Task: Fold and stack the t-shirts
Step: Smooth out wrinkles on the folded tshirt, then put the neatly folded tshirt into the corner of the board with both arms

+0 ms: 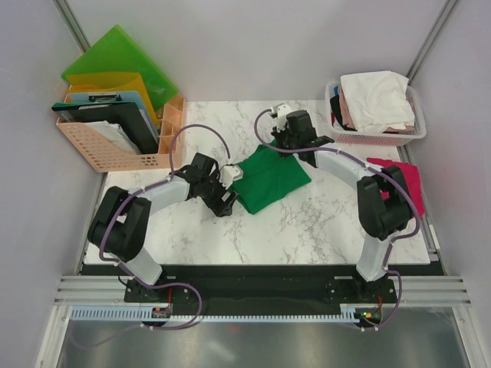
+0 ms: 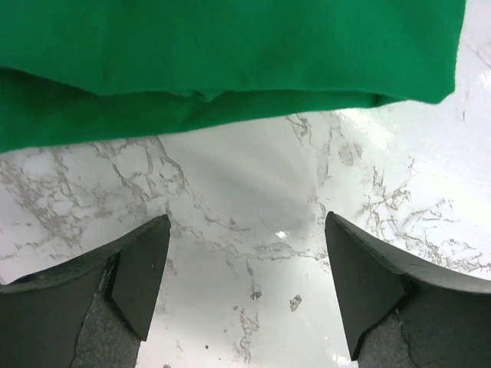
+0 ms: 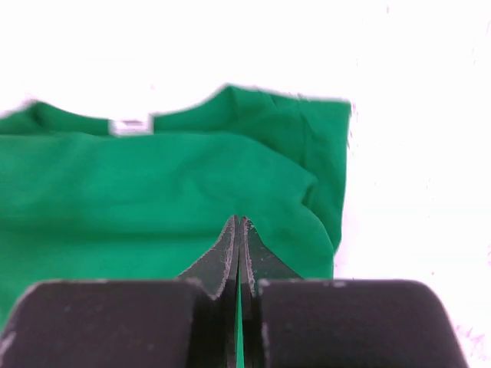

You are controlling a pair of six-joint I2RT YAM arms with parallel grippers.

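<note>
**Green t-shirt (image 1: 268, 178) at table centre, right gripper shut and empty above its far edge**

**Item:** green t-shirt, single colour, soft cloth.
**Location:** middle of the white marbled table (image 1: 307, 230). It lies flat, folded to a rough rectangle and set at a slant.
**Condition:** the right wrist view (image 3: 153, 192) shows the collar on the far side with a white neck label (image 3: 130, 125). A folded layer lies across the body below it. The left wrist view (image 2: 230, 54) shows two stacked cloth edges along the side nearest that camera.

**Right gripper (image 1: 288, 146):** above the shirt's far edge. The jaws are pressed together and grip nothing, and the right wrist view (image 3: 239, 230) shows the green cloth lying below them.

**Left gripper (image 1: 230, 190):** at the shirt's left edge, low over the table. The jaws stand wide apart and grip nothing. In the left wrist view (image 2: 249, 276) only bare marble (image 2: 268, 176) lies between the two dark fingers (image 2: 142, 268). The cloth edge sits just beyond the fingertips, apart from them.

**Magenta t-shirt (image 1: 410, 184):** at the table's right edge, partly hidden behind the right arm and well apart from the green one.

**White basket (image 1: 414, 134):** at the far right corner. A white t-shirt (image 1: 376, 96) is heaped on top, with pale pink cloth (image 1: 347, 107) showing at its left side.

**Peach crate (image 1: 100, 149):** at the far left corner. It holds a green folder (image 1: 115, 57), a yellow folder (image 1: 115, 83) and a black clipboard (image 1: 100, 115), all standing on edge.
</note>
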